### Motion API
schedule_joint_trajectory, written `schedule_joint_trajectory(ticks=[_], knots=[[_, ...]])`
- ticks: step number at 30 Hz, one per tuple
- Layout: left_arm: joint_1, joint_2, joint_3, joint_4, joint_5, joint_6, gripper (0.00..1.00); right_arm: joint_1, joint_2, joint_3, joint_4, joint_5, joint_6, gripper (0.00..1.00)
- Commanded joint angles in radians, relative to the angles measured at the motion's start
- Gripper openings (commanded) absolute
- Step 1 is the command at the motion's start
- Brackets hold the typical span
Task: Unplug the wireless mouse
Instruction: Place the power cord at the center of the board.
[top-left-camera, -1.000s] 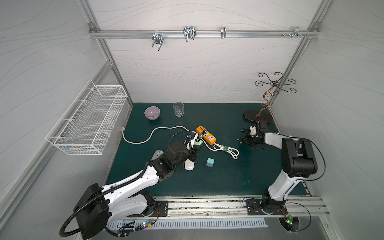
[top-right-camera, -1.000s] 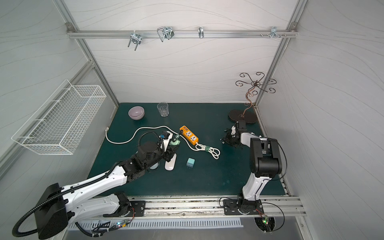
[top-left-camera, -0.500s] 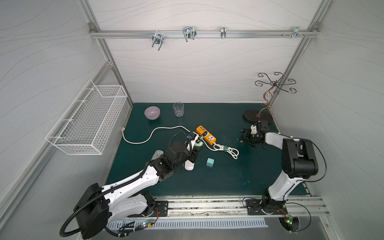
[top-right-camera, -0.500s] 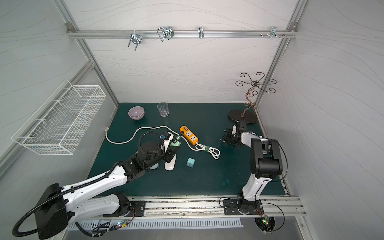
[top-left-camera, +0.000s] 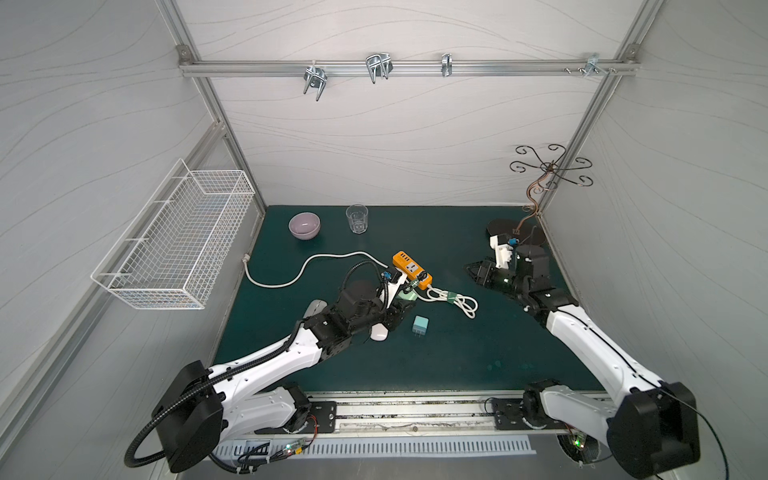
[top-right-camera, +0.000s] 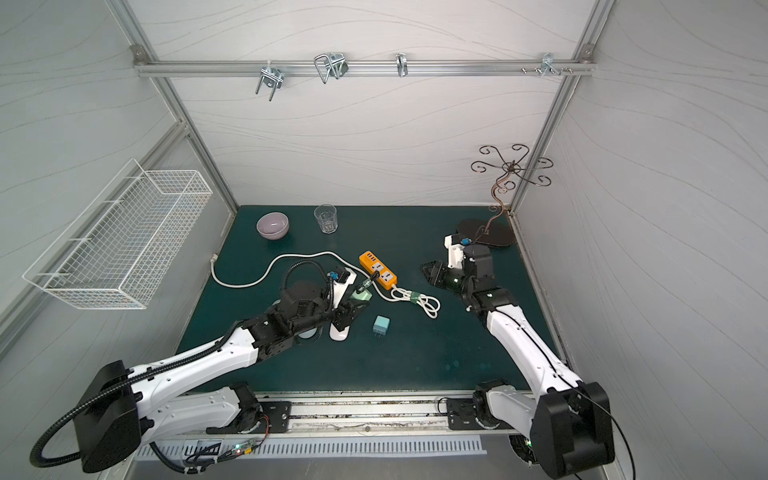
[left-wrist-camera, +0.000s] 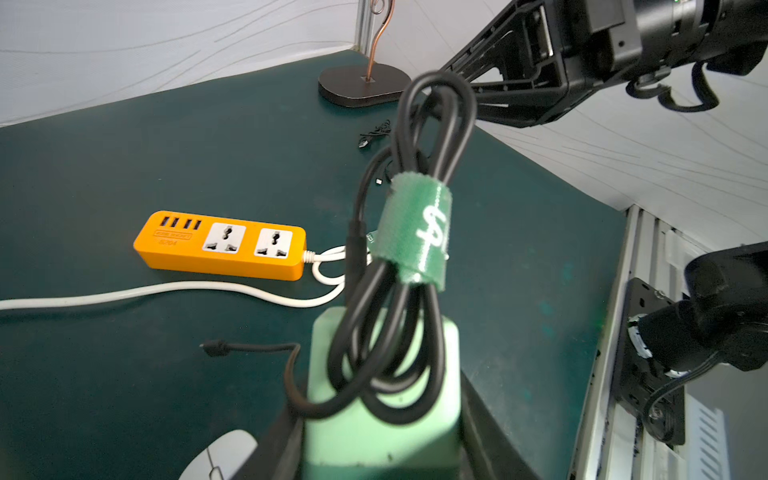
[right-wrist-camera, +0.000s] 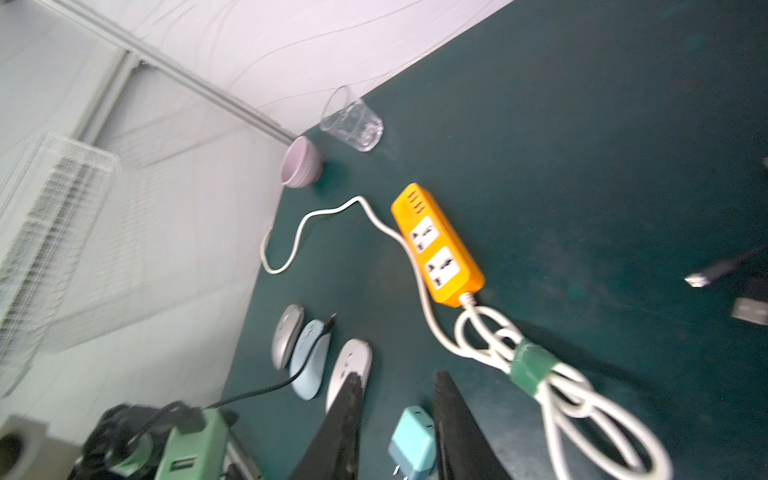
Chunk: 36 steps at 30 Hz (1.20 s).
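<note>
Adapter: A teal plug adapter (top-left-camera: 420, 325) lay nearest on the green mat (top-left-camera: 415, 365), just right of the white mouse (right-wrist-camera: 349, 370).
Mice: Three lay side by side. The white one was on the right, a light blue mouse (right-wrist-camera: 309, 359) in the middle and a grey mouse (right-wrist-camera: 286, 334) on the left.
Cable: A black cable (right-wrist-camera: 266, 390) ran from the left arm across the light blue mouse. Its plug (left-wrist-camera: 214, 347) stuck out free above the mat, in no socket.
Left gripper: The left gripper (left-wrist-camera: 376, 409) was clamped on a pale green block (left-wrist-camera: 386, 374). A cable bundle tied with a green strap (left-wrist-camera: 417, 232) lay against the block.
Power strip: The orange power strip (top-left-camera: 411, 270) lay just beyond the block, with both sockets bare. Its white cord (top-left-camera: 455, 301) was looped to the right.
Right gripper: The right gripper (right-wrist-camera: 398, 376) was right of the strip and pointed left. Its jaws were apart, with nothing between them.
Far edge: A lilac bowl (top-left-camera: 304, 225) and a clear glass (top-left-camera: 357, 218) stood at the far left. A dark stand base (top-left-camera: 503, 227) sat in the far right corner.
</note>
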<state>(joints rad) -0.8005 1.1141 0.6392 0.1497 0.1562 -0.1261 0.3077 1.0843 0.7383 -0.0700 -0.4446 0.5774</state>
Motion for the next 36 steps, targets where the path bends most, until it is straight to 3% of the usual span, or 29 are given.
schedule_joint_trajectory(ticks=[1, 15, 25, 36], knots=[[0.0, -0.005, 0.051, 0.063, 0.057, -0.028, 0.13, 0.066, -0.019, -0.025, 0.052, -0.07, 0.048, 0.28], [0.0, 0.008, 0.06, 0.068, -0.027, -0.059, 0.13, 0.348, 0.048, 0.089, 0.098, 0.023, 0.073, 0.27], [-0.002, -0.008, 0.044, 0.12, -0.104, -0.04, 0.13, 0.422, 0.134, 0.142, 0.108, 0.059, 0.079, 0.29], [-0.003, 0.006, 0.045, 0.121, -0.088, -0.03, 0.13, 0.461, 0.236, 0.211, 0.13, 0.072, 0.085, 0.31]])
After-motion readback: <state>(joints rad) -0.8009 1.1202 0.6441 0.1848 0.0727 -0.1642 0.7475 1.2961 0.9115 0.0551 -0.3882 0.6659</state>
